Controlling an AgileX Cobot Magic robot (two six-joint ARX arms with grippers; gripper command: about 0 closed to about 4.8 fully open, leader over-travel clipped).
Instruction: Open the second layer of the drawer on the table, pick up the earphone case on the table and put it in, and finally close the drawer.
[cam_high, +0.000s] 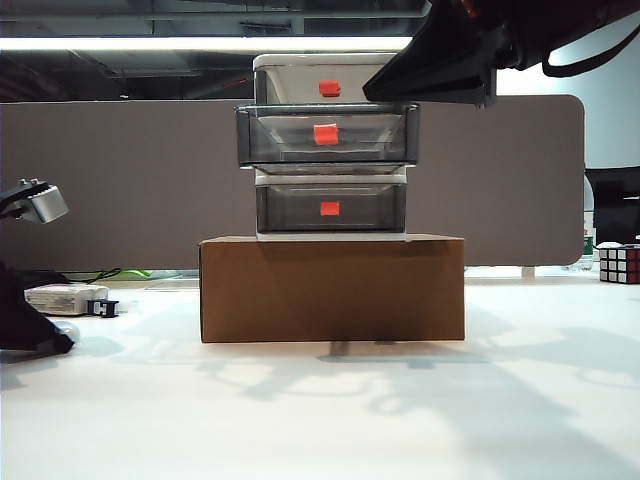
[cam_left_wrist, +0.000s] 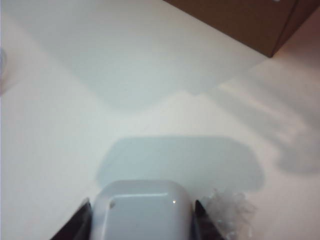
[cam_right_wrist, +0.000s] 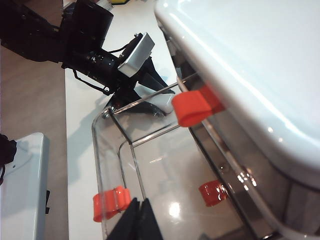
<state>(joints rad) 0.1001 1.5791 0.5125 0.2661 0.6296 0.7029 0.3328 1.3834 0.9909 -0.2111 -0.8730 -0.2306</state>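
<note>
We note the second layer (cam_high: 327, 137) already pulled out; the left gripper (cam_left_wrist: 142, 220) brackets the earphone case (cam_left_wrist: 141, 210) on the tabletop (cam_left_wrist: 150, 90) (grip unconfirmed). The right gripper (cam_right_wrist: 139, 220), fingers together, hovers by the drawer (cam_high: 330, 150); placing and closing remain.

A brown cardboard box (cam_high: 332, 288) sits at centre. A flat white boxy item (cam_high: 66, 297) with a dark plug (cam_high: 102, 307) lies at nine o'clock; a puzzle cube (cam_high: 619, 264) rests at three o'clock before a grey partition (cam_high: 120, 180).
</note>
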